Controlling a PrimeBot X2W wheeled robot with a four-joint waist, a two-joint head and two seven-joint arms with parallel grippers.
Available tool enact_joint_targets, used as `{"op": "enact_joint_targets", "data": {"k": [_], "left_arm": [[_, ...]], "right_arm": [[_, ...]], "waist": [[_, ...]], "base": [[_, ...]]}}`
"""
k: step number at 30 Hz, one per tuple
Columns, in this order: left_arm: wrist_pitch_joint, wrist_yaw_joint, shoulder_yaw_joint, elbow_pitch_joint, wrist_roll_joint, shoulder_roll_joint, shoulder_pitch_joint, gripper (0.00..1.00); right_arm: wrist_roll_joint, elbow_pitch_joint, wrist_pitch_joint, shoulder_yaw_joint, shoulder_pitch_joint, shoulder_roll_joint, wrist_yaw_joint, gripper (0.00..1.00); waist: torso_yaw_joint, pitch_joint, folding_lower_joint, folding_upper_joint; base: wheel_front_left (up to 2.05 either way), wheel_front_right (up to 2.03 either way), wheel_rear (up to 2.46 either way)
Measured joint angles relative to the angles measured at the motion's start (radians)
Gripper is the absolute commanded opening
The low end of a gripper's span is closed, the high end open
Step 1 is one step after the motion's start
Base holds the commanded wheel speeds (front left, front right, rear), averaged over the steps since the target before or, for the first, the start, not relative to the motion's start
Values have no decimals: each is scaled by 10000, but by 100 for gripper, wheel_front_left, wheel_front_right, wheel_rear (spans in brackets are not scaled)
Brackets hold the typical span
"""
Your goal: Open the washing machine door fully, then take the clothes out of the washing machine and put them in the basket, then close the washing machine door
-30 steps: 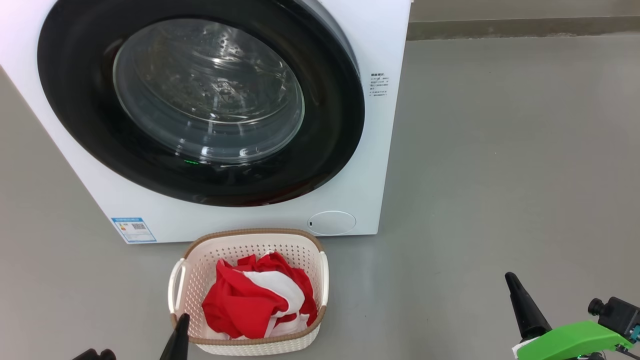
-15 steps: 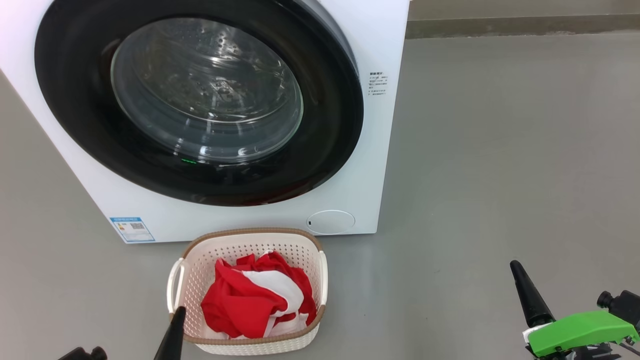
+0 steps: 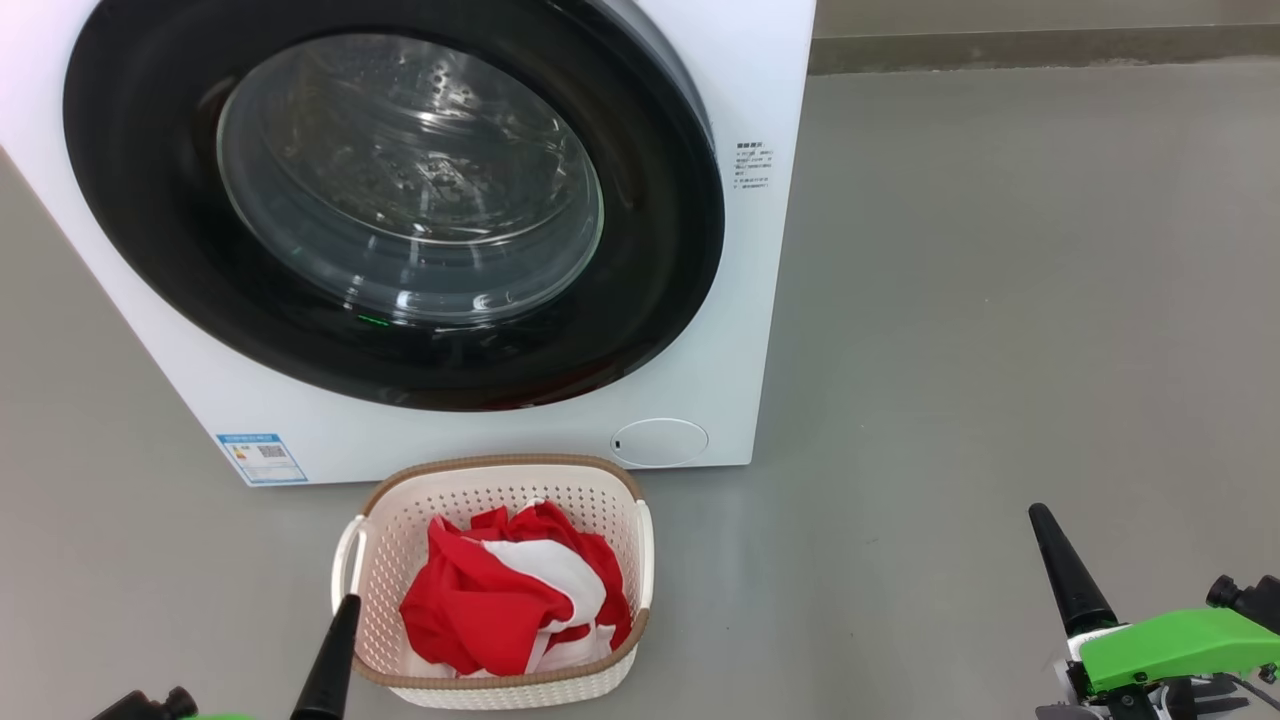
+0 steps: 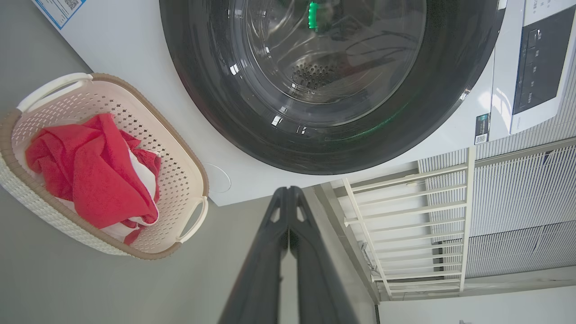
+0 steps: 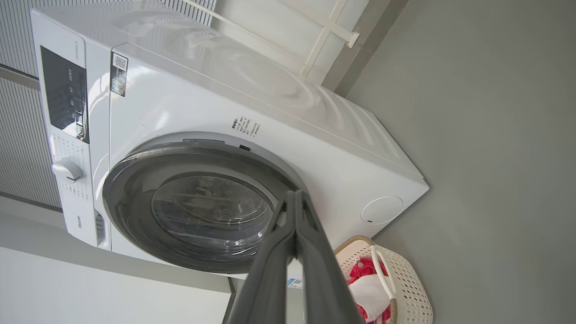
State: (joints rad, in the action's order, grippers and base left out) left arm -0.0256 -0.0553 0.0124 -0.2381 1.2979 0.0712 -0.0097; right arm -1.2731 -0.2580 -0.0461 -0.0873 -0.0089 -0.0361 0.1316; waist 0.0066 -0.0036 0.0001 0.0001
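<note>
The washing machine (image 3: 770, 90) (image 4: 130, 58) (image 5: 252, 108) stands white on the grey floor. Its door (image 3: 650, 250) (image 4: 216, 90) (image 5: 135, 216), black-rimmed with a glass bowl, lies shut against the front. In front of it sits the cream basket (image 3: 480, 478) (image 4: 189, 175) (image 5: 409, 288) holding the red and white clothes (image 3: 510, 600) (image 4: 85, 171) (image 5: 366, 288). My left gripper (image 3: 345, 602) (image 4: 286, 191) is shut and empty by the basket's left front corner. My right gripper (image 3: 1040, 512) (image 5: 294, 194) is shut and empty, low at the right, well clear of the basket.
Bare grey floor (image 3: 1000, 300) stretches to the right of the machine. A wall base (image 3: 1040, 50) runs along the back. A white railing (image 4: 405, 225) stands past the machine in the left wrist view. The control panel and knob (image 5: 67, 170) show in the right wrist view.
The picture has drifted slightly left and up, so the camera moved. Both grippers sit a little further apart and stay shut. Door, basket and clothes are as before.
</note>
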Motion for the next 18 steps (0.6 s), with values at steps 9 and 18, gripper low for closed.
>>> {"op": "enact_joint_targets", "data": {"k": [9, 18], "left_arm": [[-232, -171, -217, -71, 940, -59, -190, 0], [-445, -347, -458, -165, 1808, -128, -324, 0]], "right_arm": [[-988, -29, -173, -77, -29, -10, -2, 0], [-1942, -56, -318, -199, -264, -23, -2, 0]], "waist": [[-20, 20, 0, 0], [-39, 40, 0, 0]], "base": [[0, 0, 0], [0, 0, 0]]}}
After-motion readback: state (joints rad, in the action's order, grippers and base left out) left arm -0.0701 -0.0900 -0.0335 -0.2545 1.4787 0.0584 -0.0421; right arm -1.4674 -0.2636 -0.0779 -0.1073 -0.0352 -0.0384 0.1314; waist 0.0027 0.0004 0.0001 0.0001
